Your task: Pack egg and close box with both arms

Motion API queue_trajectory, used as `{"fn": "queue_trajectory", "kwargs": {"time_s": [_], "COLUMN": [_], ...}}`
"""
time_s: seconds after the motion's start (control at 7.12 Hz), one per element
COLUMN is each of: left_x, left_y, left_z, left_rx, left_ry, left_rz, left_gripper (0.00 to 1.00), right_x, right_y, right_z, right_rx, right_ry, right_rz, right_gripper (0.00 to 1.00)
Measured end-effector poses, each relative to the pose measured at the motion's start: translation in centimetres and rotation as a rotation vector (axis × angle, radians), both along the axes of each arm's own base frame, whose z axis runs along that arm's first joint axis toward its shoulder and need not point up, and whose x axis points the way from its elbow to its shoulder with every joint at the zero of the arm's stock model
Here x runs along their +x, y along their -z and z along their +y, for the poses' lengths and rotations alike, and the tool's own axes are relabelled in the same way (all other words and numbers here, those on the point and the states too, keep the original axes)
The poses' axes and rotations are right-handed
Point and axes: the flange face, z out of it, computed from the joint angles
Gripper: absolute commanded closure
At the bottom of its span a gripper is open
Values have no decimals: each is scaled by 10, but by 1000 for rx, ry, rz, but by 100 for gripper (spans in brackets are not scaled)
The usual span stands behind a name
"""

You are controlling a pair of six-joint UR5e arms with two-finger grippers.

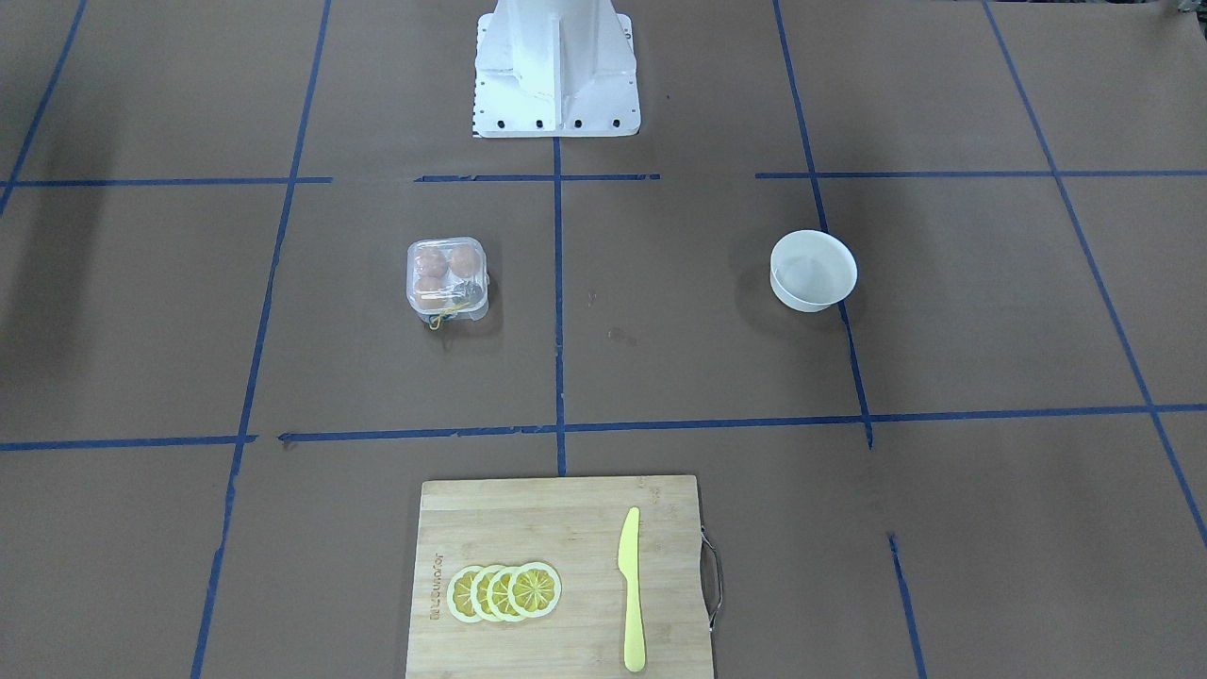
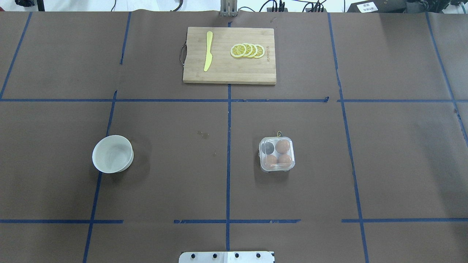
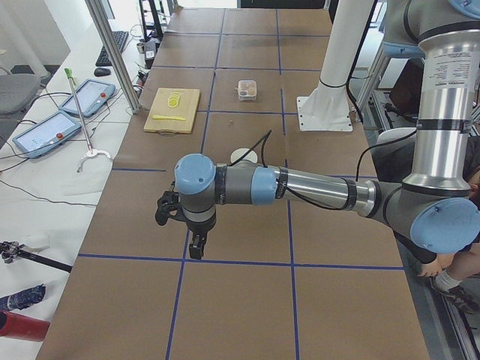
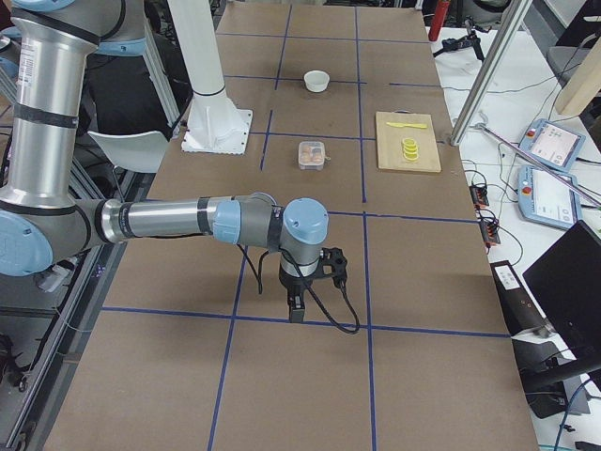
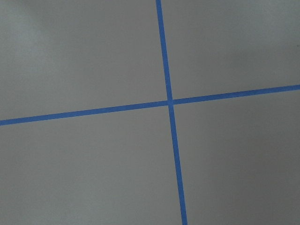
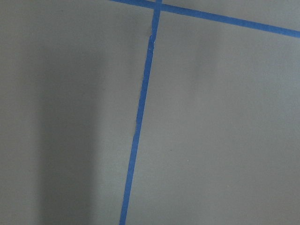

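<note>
The clear box [image 2: 276,154] stands right of the table's centre, and its lid lies down over the white tray. It also shows in the front view [image 1: 448,275]. Three brown eggs [image 2: 282,146] sit in its cells, and the fourth cell looks dark. I cannot tell which of them is the task's egg. The left gripper [image 3: 196,249] hangs over bare table far from the box, at the table's left end. The right gripper [image 4: 297,306] hangs likewise at the right end. Both show only in the side views, so I cannot tell whether they are open or shut.
A white bowl [image 2: 112,153] stands left of centre and looks empty. A wooden cutting board [image 2: 229,73] at the far edge carries a yellow knife [image 2: 208,51] and lemon slices [image 2: 248,50]. The white pedestal [image 1: 556,66] stands at the robot's side.
</note>
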Motion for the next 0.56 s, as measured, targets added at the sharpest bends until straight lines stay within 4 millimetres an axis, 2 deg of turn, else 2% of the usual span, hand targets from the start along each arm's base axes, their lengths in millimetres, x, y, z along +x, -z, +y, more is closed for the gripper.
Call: {"fn": "queue_trajectory", "kwargs": {"time_s": [0.56], "left_x": [1], "left_y": [-6], "left_z": [5], "left_rx": [-14], "left_ry": [-1], "left_rz": [2], "left_gripper": [0], "right_x": [0], "right_y": [5], "right_z": [-6], "right_rx": [54], "right_ry": [0], "right_rz": [-1], "right_gripper": [0]}}
